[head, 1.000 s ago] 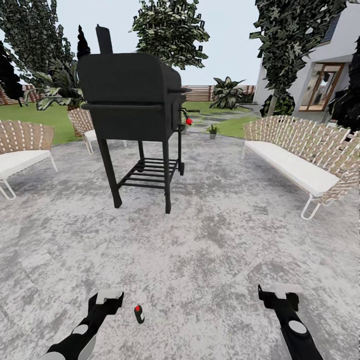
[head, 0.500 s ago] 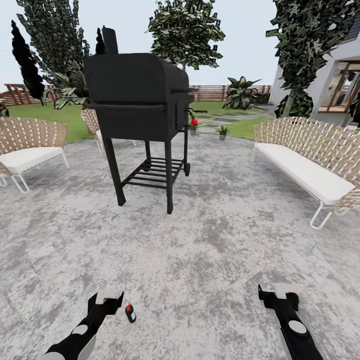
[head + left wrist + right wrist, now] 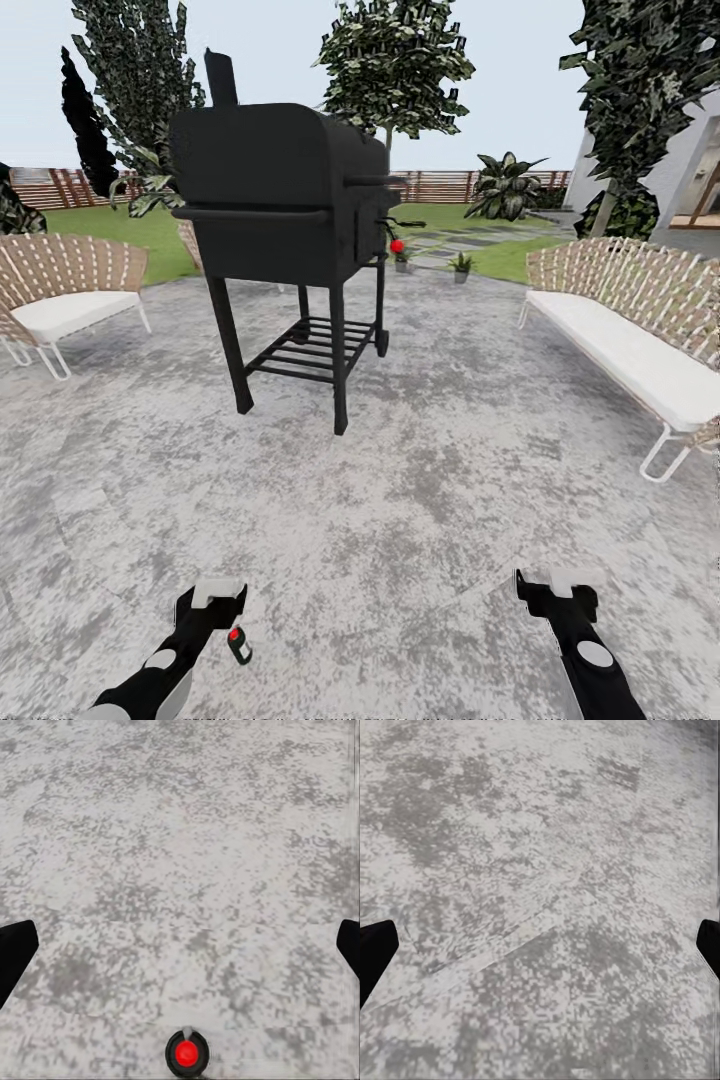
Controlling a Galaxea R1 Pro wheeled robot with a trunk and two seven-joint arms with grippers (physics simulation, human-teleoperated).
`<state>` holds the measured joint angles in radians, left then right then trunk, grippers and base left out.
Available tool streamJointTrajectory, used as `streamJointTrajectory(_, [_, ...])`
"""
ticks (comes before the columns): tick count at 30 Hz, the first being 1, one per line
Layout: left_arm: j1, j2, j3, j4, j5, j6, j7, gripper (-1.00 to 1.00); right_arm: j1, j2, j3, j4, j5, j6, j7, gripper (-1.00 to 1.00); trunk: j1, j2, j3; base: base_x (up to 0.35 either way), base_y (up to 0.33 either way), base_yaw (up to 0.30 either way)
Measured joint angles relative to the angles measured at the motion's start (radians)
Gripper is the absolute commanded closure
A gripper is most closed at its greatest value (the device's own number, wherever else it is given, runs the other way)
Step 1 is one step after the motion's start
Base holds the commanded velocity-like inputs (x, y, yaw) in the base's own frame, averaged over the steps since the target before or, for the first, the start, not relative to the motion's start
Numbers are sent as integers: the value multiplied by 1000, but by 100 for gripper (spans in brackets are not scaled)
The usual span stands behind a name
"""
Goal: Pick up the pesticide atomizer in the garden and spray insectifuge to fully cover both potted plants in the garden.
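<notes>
Patio [image 3: 420, 500] mottled grey, wide. Black grill [image 3: 285, 225] centre; red knob [image 3: 397, 245] at its side. Wicker sofa [image 3: 640, 330] cut off by frame edge. Two potted plants [image 3: 460, 266] far behind grill, tiny, hard to make out. Atomizer [image 3: 239, 644] on paving just beside L gripper [image 3: 217, 592], untouched. L gripper and R gripper [image 3: 557, 582] held low, fingers spread apart.

The grill [image 3: 285, 215] is standing on the patio [image 3: 420, 500]. Behind it to the right, 2 potted plants [image 3: 402, 257] [image 3: 461, 266] are sitting. Before it, the atomizer [image 3: 239, 645] is standing beside the left gripper [image 3: 212, 600].
</notes>
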<state>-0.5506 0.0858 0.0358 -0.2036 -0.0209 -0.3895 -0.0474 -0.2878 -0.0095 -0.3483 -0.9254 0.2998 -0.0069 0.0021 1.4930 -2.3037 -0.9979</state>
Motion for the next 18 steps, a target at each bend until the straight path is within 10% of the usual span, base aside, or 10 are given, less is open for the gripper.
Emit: streamJointTrajectory(18, [24,20,20,0,2,-49,1,-100,0,0,1,2,0,0,1,-100,0,0,0,-69,-73,40])
